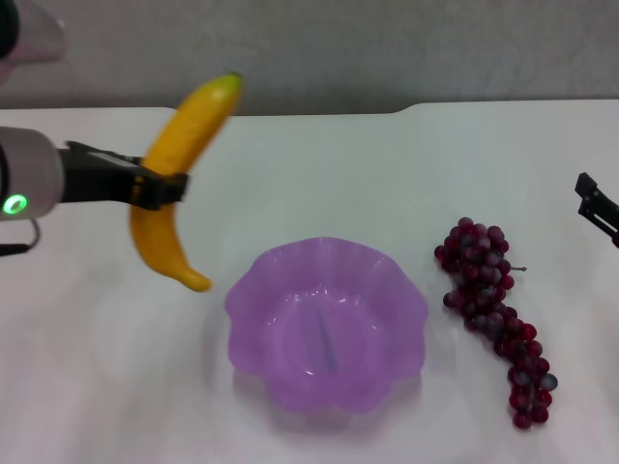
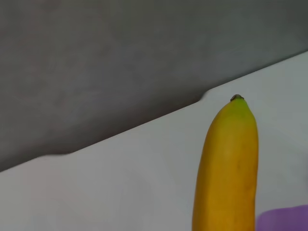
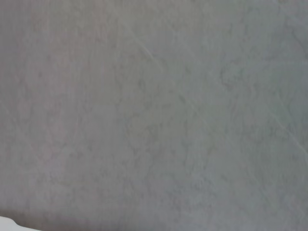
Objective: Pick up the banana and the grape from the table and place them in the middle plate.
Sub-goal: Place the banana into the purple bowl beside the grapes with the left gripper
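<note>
From the head view, the left gripper (image 1: 160, 187) has its jaws pinched on the banana (image 1: 179, 174) near its middle, holding it in the air, left of the plate (image 1: 327, 324). The grape (image 1: 493, 314) lies on the worktop (image 1: 329, 164) right of the plate. The right gripper (image 1: 597, 208) sits at the right edge; its jaws I cannot tell.

The left wrist view shows the banana (image 2: 228, 168) with its green tip up, over the worktop (image 2: 120, 183), a corner of plate (image 2: 284, 219) beside it.

The right wrist view shows only a grey surface.
</note>
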